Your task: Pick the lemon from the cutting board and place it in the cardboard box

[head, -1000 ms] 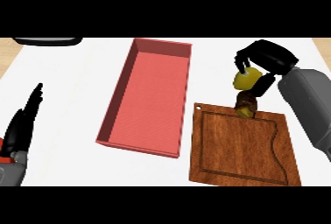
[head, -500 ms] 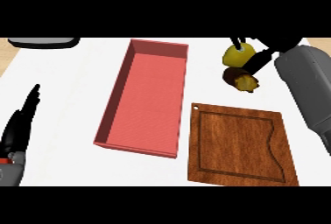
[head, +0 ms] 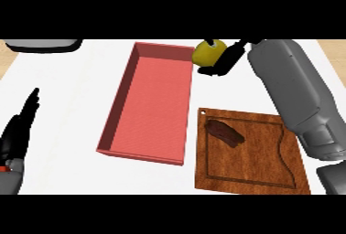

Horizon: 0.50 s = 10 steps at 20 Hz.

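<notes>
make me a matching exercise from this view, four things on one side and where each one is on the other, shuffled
Things:
1. lemon
2. cardboard box
3. cutting board
4. left hand

Places:
A. lower right of the counter, with a dark piece lying on it
B. at the view's left edge, open and resting
C. held in the right hand, beside the box's far right corner
D. middle of the counter, long and red

Pairs: 1-C, 2-D, 3-A, 4-B

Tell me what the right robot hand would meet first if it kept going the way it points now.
The right robot hand, curled round the lemon, points toward the view's left. In that line, the red box's right wall probably comes first, unless the hand is high enough to pass over it; height is unclear.
</notes>
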Motion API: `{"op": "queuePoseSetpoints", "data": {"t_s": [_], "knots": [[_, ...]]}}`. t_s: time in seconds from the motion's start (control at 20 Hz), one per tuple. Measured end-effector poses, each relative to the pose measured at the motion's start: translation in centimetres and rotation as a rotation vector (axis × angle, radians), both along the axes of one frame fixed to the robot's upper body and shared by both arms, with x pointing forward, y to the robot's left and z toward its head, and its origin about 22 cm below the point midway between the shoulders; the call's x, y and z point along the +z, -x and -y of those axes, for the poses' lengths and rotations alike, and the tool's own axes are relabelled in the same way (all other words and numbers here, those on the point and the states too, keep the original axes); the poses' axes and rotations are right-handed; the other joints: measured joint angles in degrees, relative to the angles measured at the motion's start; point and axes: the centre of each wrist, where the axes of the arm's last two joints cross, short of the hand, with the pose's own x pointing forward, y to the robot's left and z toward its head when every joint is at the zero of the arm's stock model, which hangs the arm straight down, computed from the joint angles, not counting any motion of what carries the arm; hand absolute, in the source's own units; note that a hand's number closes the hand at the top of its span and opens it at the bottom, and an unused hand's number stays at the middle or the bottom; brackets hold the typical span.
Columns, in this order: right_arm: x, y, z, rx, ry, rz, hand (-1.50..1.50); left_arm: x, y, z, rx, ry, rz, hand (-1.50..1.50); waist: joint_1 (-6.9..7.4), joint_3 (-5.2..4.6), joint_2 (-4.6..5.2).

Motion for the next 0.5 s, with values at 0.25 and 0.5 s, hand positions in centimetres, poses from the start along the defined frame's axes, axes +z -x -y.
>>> {"op": "queuePoseSetpoints", "data": {"t_s": [0.25, 0.5], "knots": [[1.4, 0.5, -5.1, -0.001, -0.040, -0.091, 1.50, 0.0, -0.2, 0.0, -0.002, 0.000, 0.000, 0.00, 0.13, -0.01, 0.11], [1.4, 1.2, -9.9, -0.007, -0.047, -0.181, 1.50, -0.3, -0.4, -0.2, -0.015, -0.002, 0.000, 0.00, 0.75, -0.04, 0.32]]}}
